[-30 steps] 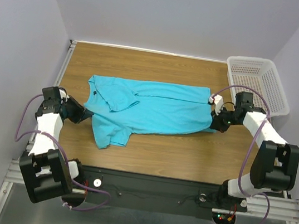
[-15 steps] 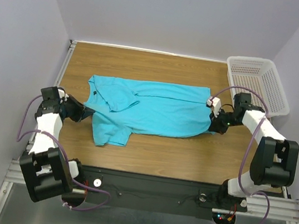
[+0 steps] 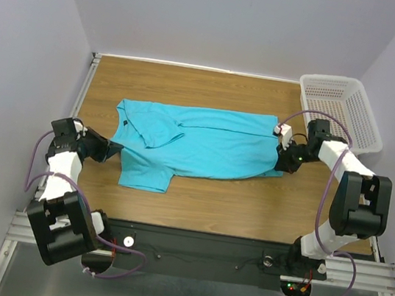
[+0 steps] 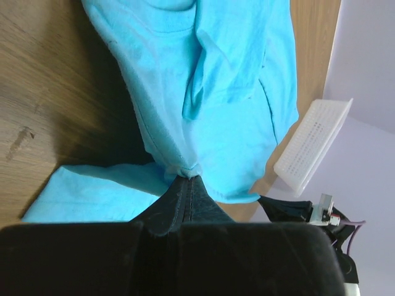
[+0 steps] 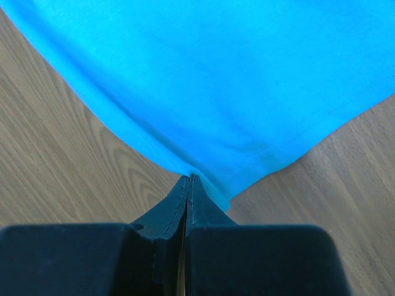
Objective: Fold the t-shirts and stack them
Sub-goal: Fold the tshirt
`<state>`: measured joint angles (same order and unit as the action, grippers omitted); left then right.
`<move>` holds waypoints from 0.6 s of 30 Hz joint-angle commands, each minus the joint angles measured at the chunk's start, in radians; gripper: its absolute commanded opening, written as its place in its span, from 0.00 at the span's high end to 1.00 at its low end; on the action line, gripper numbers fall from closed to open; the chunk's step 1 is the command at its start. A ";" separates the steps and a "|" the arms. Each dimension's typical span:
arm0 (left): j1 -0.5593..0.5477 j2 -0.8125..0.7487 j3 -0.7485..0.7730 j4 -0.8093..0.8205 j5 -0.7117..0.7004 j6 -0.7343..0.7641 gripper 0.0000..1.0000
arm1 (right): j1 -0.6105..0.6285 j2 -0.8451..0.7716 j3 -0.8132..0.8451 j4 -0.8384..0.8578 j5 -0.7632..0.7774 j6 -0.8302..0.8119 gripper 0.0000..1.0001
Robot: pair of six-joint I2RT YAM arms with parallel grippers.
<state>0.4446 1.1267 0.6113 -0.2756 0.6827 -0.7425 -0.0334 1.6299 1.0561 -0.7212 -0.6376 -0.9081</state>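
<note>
Slippage is my main worry. The left gripper (image 4: pixel 189 180) is clamped on a small pinch of the t-shirt (image 3: pixel 198 144) at its near-left edge, by the shoulder. The right gripper (image 5: pixel 189 179) is clamped on the near-right hem corner. Both bites look shallow and the fabric looks thin, so a quick lift or an uneven pull could tear one corner free and drop that side.

Second risk: the near sleeve (image 3: pixel 145 177) lies loose on the wood below the left grip. I judge it would drag or tuck under if the shirt is swung over, giving a lumpy fold. The collar end is already creased, and that could get locked in.

Third: the right arm sits close to the basket (image 3: pixel 341 110), and its cable (image 3: pixel 313 117) loops beside the basket's rim. A wide swing could nudge the basket or snag the cable.

The shirt lies lengthwise across the middle of the table (image 3: pixel 249 200), neck to the left and hem to the right, mostly flat. I see only one shirt.

The surface is smooth wood grain with a dark scuff (image 4: pixel 21 139) in the left wrist view. It looks low-friction, so the cloth should slide easily. The basket is in the far-right corner. Plain pale walls (image 3: pixel 231 19) close in the back and both sides.
</note>
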 commanded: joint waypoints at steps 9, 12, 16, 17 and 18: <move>0.068 0.047 -0.027 0.079 -0.034 0.028 1.00 | -0.008 0.001 0.021 0.074 0.007 0.055 0.99; 0.077 0.054 -0.018 0.087 -0.026 0.025 1.00 | -0.008 0.002 0.030 0.078 0.006 0.069 0.99; 0.082 0.067 -0.007 0.085 -0.012 0.020 1.00 | -0.008 0.019 0.050 0.083 -0.002 0.100 0.99; 0.085 0.067 -0.011 0.095 -0.008 0.014 1.00 | -0.008 0.022 0.054 0.085 -0.004 0.112 1.00; 0.086 0.074 -0.013 0.099 0.001 0.003 1.00 | -0.008 0.028 0.056 0.086 -0.004 0.117 1.00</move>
<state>0.5186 1.1965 0.5949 -0.2195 0.6552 -0.7345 -0.0334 1.6421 1.0626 -0.6716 -0.6319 -0.8299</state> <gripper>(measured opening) 0.017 0.011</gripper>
